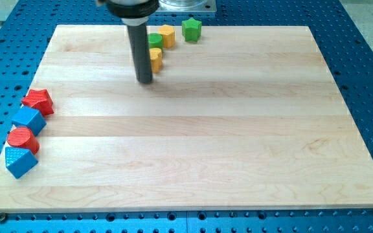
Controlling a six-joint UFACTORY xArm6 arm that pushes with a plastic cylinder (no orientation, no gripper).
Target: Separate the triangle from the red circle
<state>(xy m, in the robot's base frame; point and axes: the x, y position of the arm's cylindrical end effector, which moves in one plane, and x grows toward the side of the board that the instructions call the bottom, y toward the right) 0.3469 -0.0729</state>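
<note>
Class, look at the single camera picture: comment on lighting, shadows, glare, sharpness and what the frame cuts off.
Camera view: even, soft light on the wooden board, no harsh glare; a faint shadow beside my tip; the blue triangle and red circle at the view's left are sharp, touching; the rod's top is cropped at the view's top; board edges bow slightly.

- Rod (139,45): upper end cut off by the view's top.
- Green block (155,41) and yellow block (155,58) just behind it: partly hidden, the yellow one's shape unreadable.
- Red circle (22,138): partly covered by blue triangle (19,161).
</note>
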